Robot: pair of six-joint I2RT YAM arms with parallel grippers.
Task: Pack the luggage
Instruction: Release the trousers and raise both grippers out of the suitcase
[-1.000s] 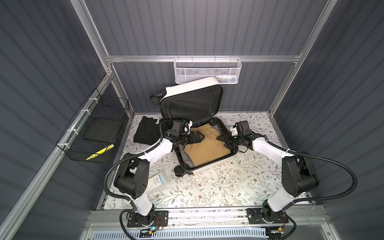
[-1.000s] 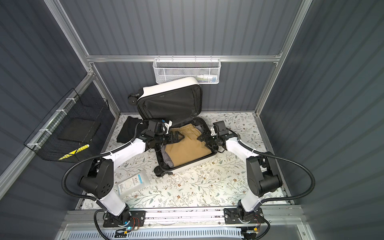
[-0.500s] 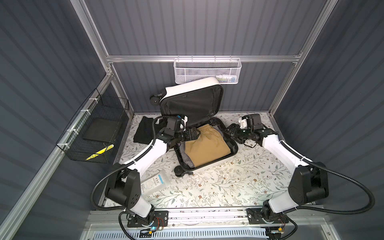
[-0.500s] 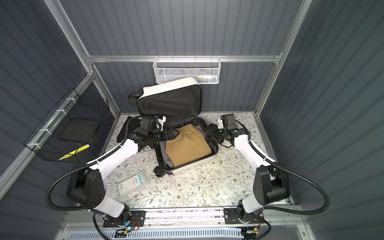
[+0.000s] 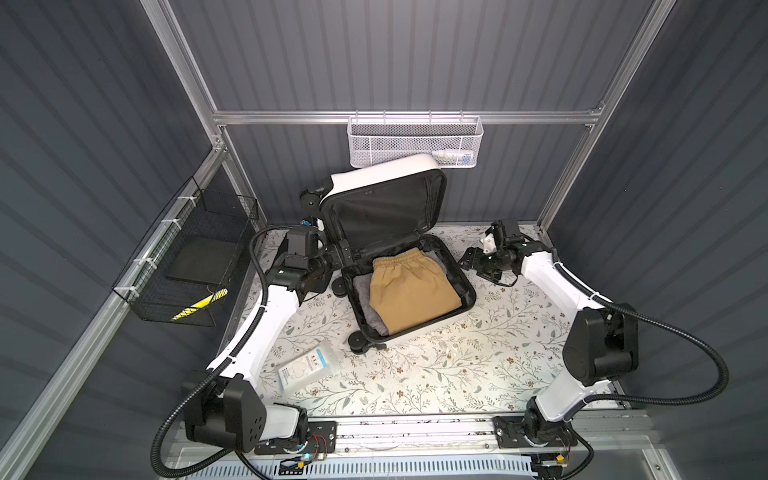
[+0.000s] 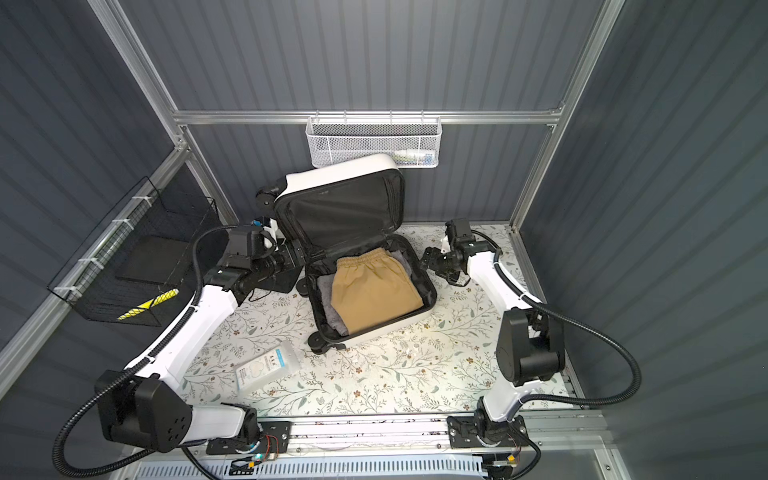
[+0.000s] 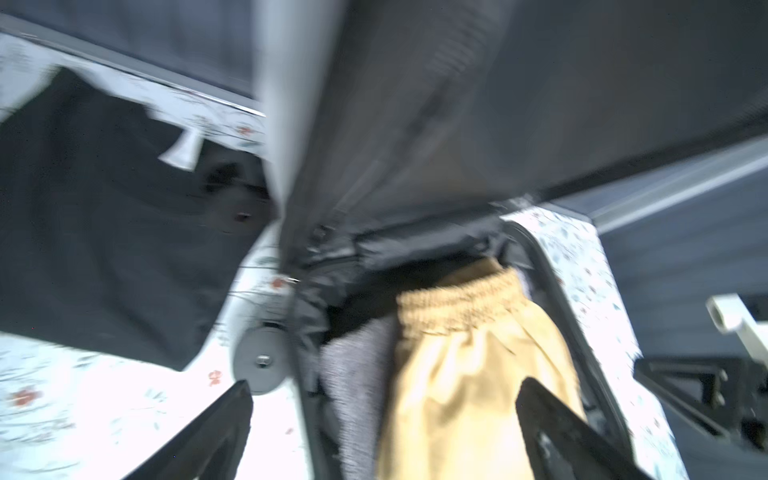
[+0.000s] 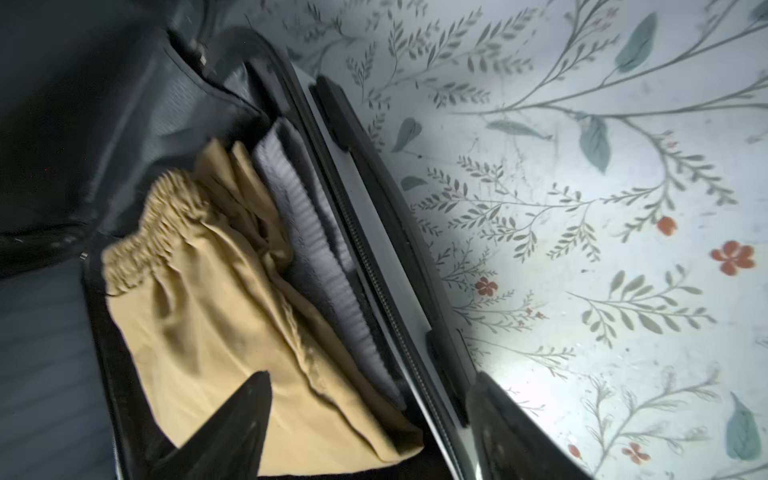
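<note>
The luggage (image 5: 382,172) lies open at the back of the table in both top views, its white lid (image 6: 340,170) propped upright. In its black base, tan shorts (image 5: 409,291) lie on a grey knit garment (image 5: 365,301). My left gripper (image 5: 338,253) hovers just outside the luggage's left side near the hinge, open and empty (image 7: 384,386). Just off the right rim, my right gripper (image 5: 469,259) is also open and holds nothing (image 8: 370,378). The right wrist view shows the shorts (image 8: 216,299), the grey knit (image 8: 316,249) and the zipper rim.
A white mesh basket (image 5: 415,141) hangs on the back wall above the lid with a small tube (image 5: 453,158) inside. A black wire basket (image 5: 187,257) hangs on the left wall. A clear pouch (image 5: 309,368) lies front left. A black folded garment (image 7: 104,228) lies left of the case.
Both grippers have drawn back from over the tan shorts inside the case, the left one to the left side and the right one to the right side. The shorts stay in the case.
</note>
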